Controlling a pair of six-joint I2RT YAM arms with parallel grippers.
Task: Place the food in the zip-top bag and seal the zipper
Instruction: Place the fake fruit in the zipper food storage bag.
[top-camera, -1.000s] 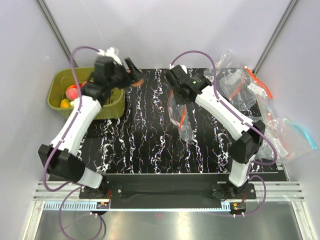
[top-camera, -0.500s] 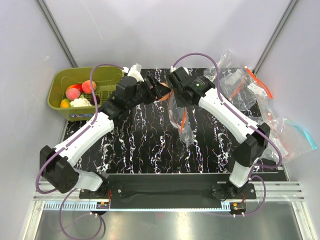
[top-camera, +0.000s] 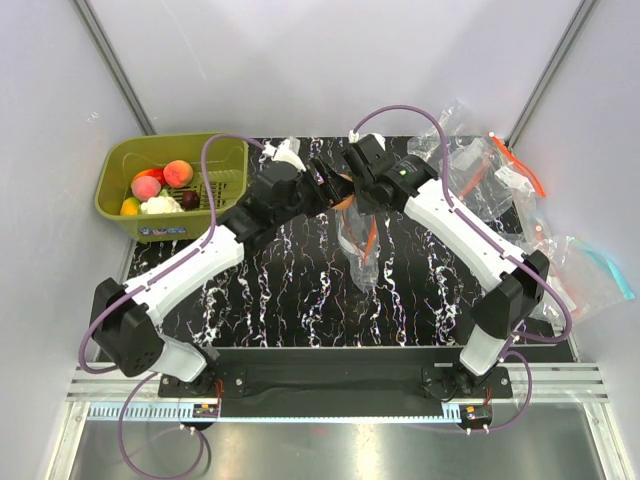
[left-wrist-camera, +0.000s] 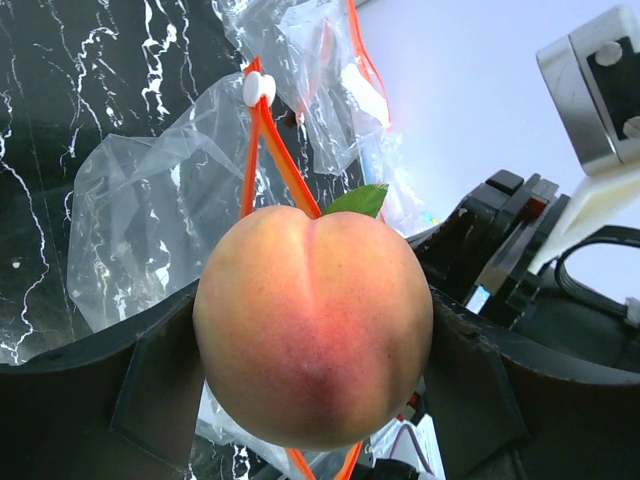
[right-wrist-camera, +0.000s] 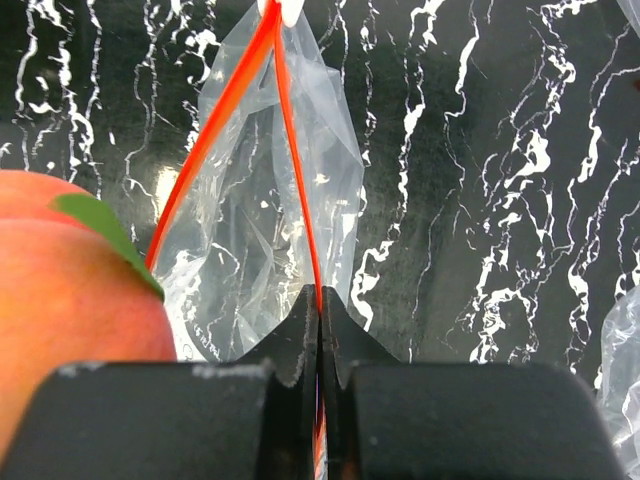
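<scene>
A round orange-pink peach with a green leaf is clamped between the jaws of my left gripper. It hovers right beside the mouth of the zip-top bag, which hangs clear and crinkled over the black marbled table. My right gripper is shut on one side of the red-orange zipper, holding the mouth parted; the white slider sits at the far end. The same peach shows at the left edge of the right wrist view. Two more peaches and a dark plum lie in the green basket.
The basket at the back left also holds a white cauliflower and a yellow-orange piece. Spare clear bags are piled at the back right, one with a light-blue strip. Both arms meet over the table's far middle.
My left arm has swung right from above the basket to the bag mouth, carrying the peach. My right gripper kept its hold and shifted slightly, drawing the bag a little toward the centre.
</scene>
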